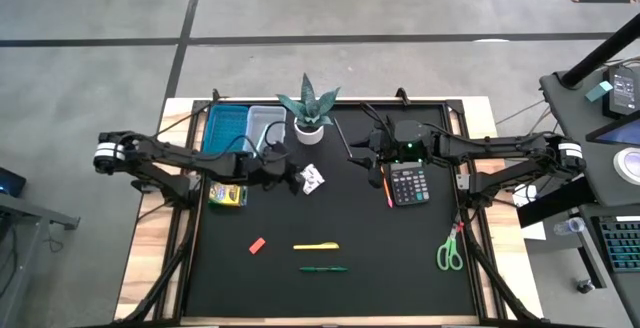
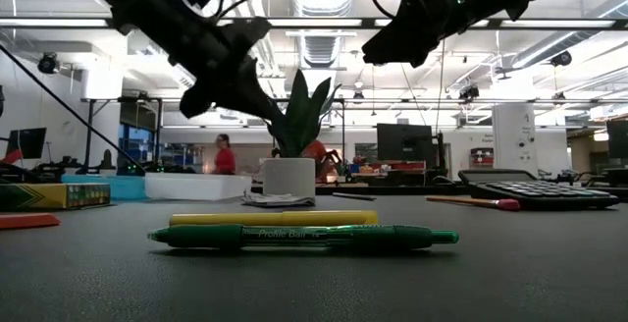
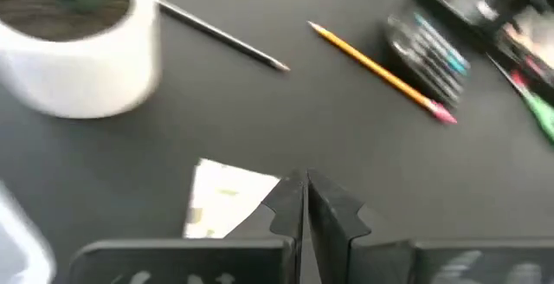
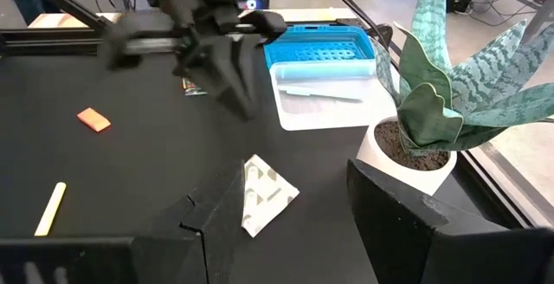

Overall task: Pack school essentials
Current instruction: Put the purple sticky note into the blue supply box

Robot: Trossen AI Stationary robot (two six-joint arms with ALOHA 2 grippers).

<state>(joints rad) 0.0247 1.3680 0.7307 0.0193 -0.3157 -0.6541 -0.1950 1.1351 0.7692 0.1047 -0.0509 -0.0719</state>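
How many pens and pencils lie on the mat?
4: yellow pen and green pen near the front; orange pencil beside the calculator; thin dark pen by the plant pot. Others may be hidden.

Your left wrist view was blurred: the pot (image 3: 82,46) was cut off, the white packet (image 3: 227,199) partly hidden behind the left tool (image 3: 306,199).

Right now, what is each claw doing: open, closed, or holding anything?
Left claw: closed, empty, above the mat near the white patterned packet.
Right claw: open, empty, beside the plant pot.
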